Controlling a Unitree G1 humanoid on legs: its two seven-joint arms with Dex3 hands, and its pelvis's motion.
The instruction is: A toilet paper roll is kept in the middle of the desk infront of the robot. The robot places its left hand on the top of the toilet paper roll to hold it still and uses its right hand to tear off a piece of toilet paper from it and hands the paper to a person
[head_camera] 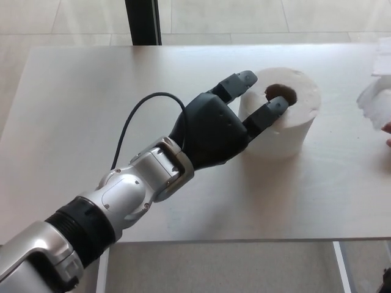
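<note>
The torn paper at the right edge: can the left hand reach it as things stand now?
Probably not. The left hand rests on the roll, which stands between it and the torn paper. That paper lies mostly out of frame, beside a person's fingertip.

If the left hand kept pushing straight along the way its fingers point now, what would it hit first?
The toilet paper roll. The left hand points up and right, its fingers already at the roll's top by the core hole, so any advance presses into the roll. Beyond it lies bare desk, as far as depth shows.
</note>
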